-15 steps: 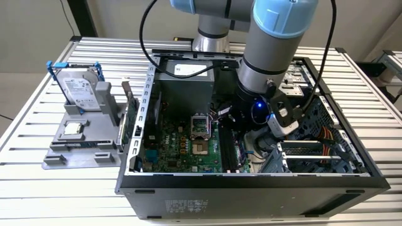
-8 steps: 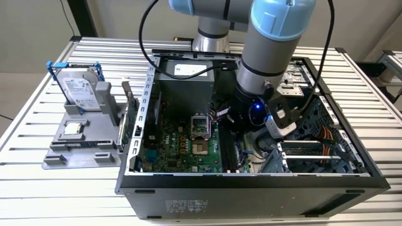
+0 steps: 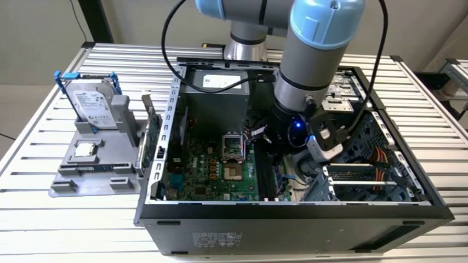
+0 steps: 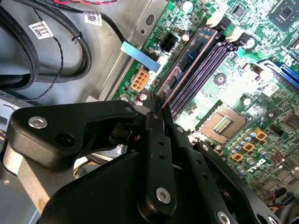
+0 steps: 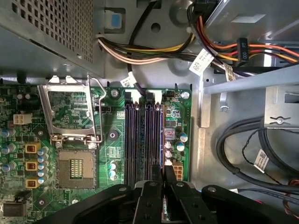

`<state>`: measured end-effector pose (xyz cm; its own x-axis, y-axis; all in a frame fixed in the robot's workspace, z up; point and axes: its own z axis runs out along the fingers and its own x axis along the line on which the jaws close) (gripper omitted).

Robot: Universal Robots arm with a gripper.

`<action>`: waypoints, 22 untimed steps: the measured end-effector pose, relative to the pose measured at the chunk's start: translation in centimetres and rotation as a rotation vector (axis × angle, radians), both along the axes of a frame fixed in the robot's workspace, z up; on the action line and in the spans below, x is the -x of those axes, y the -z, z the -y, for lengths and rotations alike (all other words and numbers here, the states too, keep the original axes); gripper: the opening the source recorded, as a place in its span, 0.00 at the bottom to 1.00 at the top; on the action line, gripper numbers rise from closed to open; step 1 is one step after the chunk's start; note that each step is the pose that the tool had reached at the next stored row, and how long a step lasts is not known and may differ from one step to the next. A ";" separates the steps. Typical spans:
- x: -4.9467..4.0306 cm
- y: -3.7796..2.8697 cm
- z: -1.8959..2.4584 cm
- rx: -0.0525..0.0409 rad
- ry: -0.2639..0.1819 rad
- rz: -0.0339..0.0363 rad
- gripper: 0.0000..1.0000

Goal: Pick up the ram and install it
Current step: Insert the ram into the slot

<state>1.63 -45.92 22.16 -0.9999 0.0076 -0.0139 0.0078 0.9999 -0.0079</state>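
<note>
Gripper is down inside the open case, over the memory slots on the motherboard. Its black fingers are pressed together on the near end of the ram, the thin blue-green stick standing on edge in the outermost slot, on the side away from the CPU socket. In the second wrist view the stick runs away from the fingertips along that slot, dark chips on its face; whether it is fully seated I cannot tell. The other slots beside it look bare. In the first wrist view the fingertips sit at the near end of the slot bank, the ram's top edge a thin line running out from them.

Inside the case: motherboard with the CPU socket uncovered and its retention frame flipped up, grey power supply at the far end, bundles of cables, a drive cage on the exterior view's right.

Outside the case, on the exterior view's left, a grey holder on the slatted table carries a hard drive in a blue frame, upright, and a small square CPU lying flat in front of it. Both are well apart from the gripper.
</note>
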 end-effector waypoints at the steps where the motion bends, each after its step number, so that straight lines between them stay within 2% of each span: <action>1: 0.01 0.05 0.00 0.0001 0.001 0.0000 0.00; 14: 0.24 0.37 0.01 0.0003 0.010 -0.0001 0.00; 22: 0.31 0.39 0.21 0.0002 0.018 -0.0003 0.00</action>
